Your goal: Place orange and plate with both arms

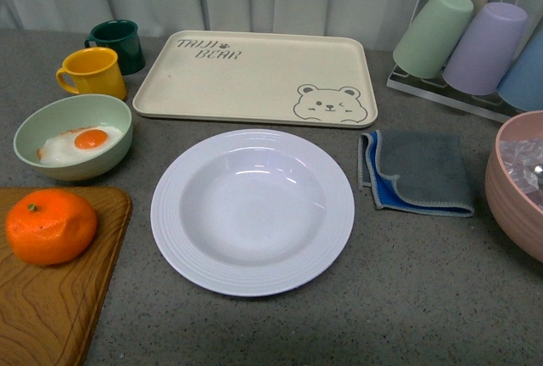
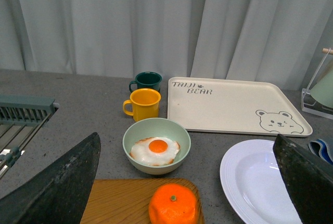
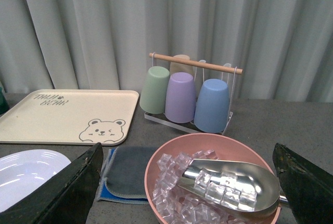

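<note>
Orange (image 1: 51, 226) on wooden board (image 1: 53, 319); only left wrist view shows grey rack (image 2: 26, 110).

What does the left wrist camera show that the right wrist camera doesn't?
Only left wrist: the orange on the wooden board, the green bowl holding a fried egg, and a yellow mug. Only right wrist: the pink bowl of ice with a metal scoop. Both: the plate and the bear tray.
</note>
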Motion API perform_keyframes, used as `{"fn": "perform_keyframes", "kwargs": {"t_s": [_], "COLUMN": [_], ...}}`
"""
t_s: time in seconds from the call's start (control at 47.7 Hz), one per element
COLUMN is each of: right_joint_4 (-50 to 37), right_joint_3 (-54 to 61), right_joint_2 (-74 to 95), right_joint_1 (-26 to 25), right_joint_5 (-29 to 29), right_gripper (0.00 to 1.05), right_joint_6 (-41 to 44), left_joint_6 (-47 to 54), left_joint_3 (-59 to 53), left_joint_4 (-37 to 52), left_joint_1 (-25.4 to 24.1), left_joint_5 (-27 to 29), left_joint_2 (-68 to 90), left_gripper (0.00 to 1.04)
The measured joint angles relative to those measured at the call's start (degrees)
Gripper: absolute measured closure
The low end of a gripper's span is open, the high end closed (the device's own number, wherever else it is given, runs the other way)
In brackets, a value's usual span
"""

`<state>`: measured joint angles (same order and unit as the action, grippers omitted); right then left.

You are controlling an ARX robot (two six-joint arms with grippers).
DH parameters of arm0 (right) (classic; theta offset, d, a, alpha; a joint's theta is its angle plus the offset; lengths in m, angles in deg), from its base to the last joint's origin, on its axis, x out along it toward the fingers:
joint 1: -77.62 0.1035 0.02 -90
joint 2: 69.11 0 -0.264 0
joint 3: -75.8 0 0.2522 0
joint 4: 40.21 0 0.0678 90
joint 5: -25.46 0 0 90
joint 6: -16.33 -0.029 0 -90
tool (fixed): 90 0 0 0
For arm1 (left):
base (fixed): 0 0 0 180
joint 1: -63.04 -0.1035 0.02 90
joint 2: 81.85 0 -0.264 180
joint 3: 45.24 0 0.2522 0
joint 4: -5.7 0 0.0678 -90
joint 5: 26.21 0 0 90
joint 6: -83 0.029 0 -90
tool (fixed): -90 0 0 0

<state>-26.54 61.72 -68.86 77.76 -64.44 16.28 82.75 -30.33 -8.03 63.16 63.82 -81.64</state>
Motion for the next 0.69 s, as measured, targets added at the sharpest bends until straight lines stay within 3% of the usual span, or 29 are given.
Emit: {"fn": "perform_keyframes", "kwargs": {"t_s": [0.692], "right_joint_4": [0.0], "right_joint_3": [0.0], "right_joint_2": [0.0], "right_joint_1": [0.0], "right_joint_5": [-0.02], "right_gripper": [0.09], "right_joint_6": [0.0], "left_joint_6": [-0.02], "left_joint_3": [0.0], "left_joint_4": [0.0], "left_joint_1": [0.0], "left_joint_5": [-0.02], "left_joint_2": [0.0], "left_gripper": [0.07]}}
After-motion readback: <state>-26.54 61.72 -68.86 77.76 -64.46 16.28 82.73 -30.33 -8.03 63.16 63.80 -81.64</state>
